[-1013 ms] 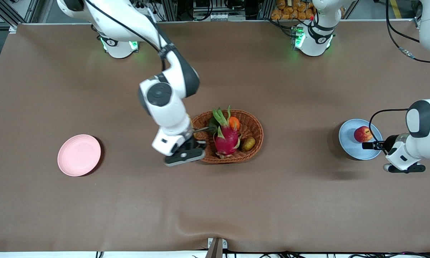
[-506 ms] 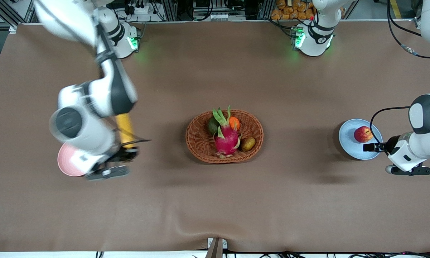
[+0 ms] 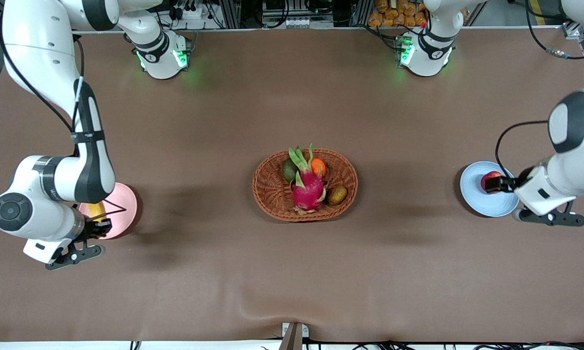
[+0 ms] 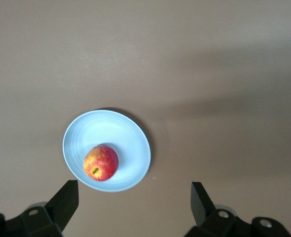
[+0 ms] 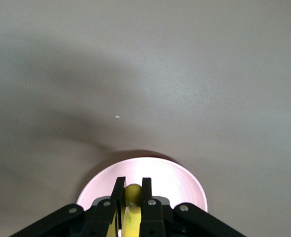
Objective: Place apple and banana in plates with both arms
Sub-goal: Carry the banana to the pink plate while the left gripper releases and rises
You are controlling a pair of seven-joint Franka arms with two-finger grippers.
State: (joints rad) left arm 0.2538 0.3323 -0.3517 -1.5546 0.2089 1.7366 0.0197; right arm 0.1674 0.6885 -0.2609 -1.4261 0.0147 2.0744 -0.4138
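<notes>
- The bench (image 3: pixel 292 272) is covered with a plain brown cloth, with a small metal bracket at the edge nearest the front camera.
- Along the top of the front view are metal frames, cables and a heap of orange-brown things (too small to tell what they are).
- Both arm bases glow green at that edge of the bench.
- A brown wicker basket (image 3: pixel 343 165) sits in the middle of the bench. It holds a pink dragon fruit (image 3: pixel 307 189), a small orange fruit (image 3: pixel 318 167), a green fruit (image 3: pixel 289 170) and a brown-green fruit (image 3: pixel 338 195).
- The apple (image 4: pixel 101 162) lies in the blue plate (image 4: pixel 128 143), toward the left arm's end of the bench.
- The left gripper (image 4: pixel 134 197) hangs over that plate with its fingers (image 4: pixel 66 197) spread wide and nothing between them.
- The pink plate (image 5: pixel 180 180) is toward the right arm's end of the bench.
- The right gripper (image 5: pixel 131 190) is over the pink plate, its fingers pinching the banana (image 5: pixel 131 197) (only a bit of yellow shows).
</notes>
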